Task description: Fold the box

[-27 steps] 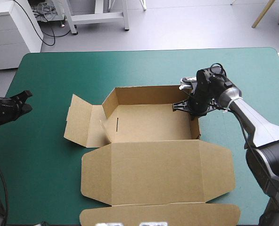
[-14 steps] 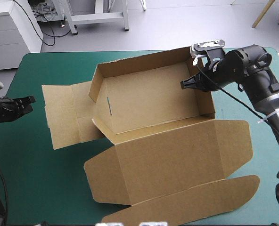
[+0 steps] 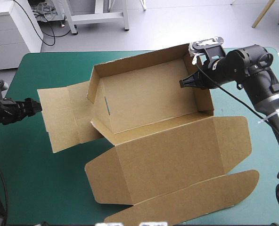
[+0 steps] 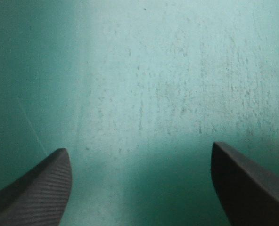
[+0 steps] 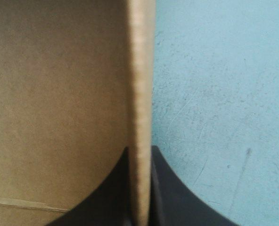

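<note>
Your right claw pinches the right side wall of the brown box. The box's tray stands tilted at mid worktop, its lid spread toward the near edge. Your left claw is spread over bare teal-green cover, just beside the box's left flap.

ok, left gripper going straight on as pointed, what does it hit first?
Likely the box's left flap, just ahead of the left gripper in the high view. Its wrist view shows only the teal-green cover between open fingers, so height is unclear.
</note>
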Robot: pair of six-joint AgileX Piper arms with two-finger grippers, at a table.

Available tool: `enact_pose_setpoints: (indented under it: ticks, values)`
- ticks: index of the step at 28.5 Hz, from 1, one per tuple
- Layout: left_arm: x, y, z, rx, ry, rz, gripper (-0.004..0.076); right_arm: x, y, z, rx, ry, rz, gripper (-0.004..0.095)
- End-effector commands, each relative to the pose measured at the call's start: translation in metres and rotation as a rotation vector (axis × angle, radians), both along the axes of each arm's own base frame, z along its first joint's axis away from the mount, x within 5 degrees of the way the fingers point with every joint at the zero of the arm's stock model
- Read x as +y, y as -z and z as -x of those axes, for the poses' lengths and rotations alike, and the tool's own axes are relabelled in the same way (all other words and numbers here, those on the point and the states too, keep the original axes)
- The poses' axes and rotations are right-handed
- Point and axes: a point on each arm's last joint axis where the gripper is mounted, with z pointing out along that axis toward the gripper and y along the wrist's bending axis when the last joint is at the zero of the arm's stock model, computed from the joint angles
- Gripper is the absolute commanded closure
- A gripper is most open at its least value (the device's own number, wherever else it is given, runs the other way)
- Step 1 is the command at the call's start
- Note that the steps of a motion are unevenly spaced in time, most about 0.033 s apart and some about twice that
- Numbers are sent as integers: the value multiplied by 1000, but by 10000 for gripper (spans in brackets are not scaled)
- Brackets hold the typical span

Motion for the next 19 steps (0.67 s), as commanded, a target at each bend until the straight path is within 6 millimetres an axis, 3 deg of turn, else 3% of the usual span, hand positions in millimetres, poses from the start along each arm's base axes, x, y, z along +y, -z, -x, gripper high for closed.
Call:
enact_pose_setpoints:
  ticks: [1, 9, 19]
  values:
    - [-6, -21, 1, -85, -12, 48, 108, 1, -29, 10, -136, -14, -102, 912]
    - [-34, -10, 2, -211, 180, 346, 108, 5, -30, 5, -164, -18, -146, 913]
    - [-71, -26, 1, -314, 383, 536, 108, -8, -24, -14, -183, 26, -204, 913]
